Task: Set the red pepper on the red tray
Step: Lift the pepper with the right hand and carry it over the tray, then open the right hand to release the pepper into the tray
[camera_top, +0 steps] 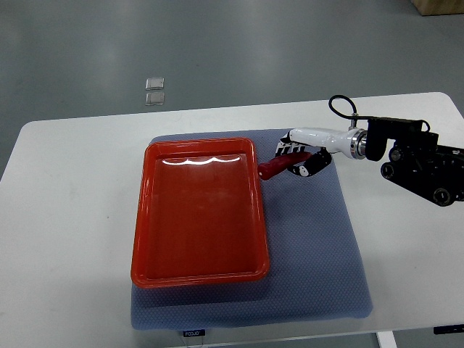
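A red tray point(199, 210) lies on a blue-grey mat point(319, 246) in the middle of the white table. A slim red pepper point(279, 166) sits just beyond the tray's right rim, near its far right corner. My right hand point(303, 161) comes in from the right edge and its fingers are curled around the pepper's right end, holding it low over the mat. The pepper's left tip points at the tray rim. The left arm is out of view.
The white table point(65, 217) extends around the mat on all sides. Two small clear pieces point(154, 90) lie on the grey floor beyond the table's far edge. My right forearm with black hardware point(424, 163) spans the table's right side.
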Controlling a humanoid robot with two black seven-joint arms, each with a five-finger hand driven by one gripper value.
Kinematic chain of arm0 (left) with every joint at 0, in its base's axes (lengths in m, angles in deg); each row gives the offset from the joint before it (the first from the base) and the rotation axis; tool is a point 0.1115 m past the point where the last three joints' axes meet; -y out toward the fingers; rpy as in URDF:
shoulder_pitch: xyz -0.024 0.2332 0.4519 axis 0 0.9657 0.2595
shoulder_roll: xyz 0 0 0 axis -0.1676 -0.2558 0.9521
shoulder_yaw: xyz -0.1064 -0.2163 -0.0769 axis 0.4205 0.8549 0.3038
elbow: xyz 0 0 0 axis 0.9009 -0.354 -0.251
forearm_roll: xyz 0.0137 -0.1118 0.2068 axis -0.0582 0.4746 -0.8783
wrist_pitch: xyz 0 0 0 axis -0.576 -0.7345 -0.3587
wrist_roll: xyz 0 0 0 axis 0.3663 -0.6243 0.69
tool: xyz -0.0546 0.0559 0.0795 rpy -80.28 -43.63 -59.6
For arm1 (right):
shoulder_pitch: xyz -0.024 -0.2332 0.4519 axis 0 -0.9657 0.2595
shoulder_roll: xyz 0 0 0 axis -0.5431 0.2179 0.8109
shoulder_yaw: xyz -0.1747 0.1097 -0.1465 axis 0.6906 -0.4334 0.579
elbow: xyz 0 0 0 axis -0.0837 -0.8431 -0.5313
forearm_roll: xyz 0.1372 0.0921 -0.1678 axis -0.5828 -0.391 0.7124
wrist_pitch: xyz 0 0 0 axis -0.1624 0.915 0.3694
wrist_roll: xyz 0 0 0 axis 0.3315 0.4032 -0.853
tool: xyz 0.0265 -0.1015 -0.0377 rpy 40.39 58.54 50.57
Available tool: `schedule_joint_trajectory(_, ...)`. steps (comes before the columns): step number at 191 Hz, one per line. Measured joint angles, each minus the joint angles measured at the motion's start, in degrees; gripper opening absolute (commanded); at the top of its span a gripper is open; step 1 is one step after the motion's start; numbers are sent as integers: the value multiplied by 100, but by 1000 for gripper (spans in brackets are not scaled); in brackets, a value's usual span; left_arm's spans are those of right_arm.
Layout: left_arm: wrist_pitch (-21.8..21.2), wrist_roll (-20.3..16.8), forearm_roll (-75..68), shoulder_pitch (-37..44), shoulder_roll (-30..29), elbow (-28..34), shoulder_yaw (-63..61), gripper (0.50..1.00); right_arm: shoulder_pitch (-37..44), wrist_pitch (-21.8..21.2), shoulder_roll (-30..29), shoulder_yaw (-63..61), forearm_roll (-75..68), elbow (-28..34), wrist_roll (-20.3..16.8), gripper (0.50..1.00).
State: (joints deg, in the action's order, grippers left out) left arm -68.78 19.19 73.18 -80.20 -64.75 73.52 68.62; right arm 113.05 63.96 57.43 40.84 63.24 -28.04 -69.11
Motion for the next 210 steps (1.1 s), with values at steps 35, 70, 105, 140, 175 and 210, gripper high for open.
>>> schedule_joint_trajectory(35, 0, 2, 0, 0, 0, -1, 0, 1000, 205, -26, -275, 26, -12, 248, 195, 500)
schedule_joint_trajectory(70, 0, 2, 0, -2, 0, -1, 0, 1000, 351, 5, -851, 235, 72, 247, 206, 500)
schedule_joint_trajectory(105, -1, 2, 0, -1, 0, -1, 0, 1000, 518, 112, -1476, 790, 132, 4, 175, 541)
schedule_joint_trajectory(140, -1, 2, 0, 0, 0, -1, 0, 1000, 503, 179, -1764, 1015, 140, -178, 162, 719)
schedule_joint_trajectory(175, -1, 2, 0, 1, 0, 0, 0, 1000, 494, 186, -1734, 997, 101, -215, 157, 893)
schedule_joint_trajectory(210, -1, 2, 0, 1, 0, 0, 0, 1000, 520, 53, -1501, 676, -101, -215, 175, 905)
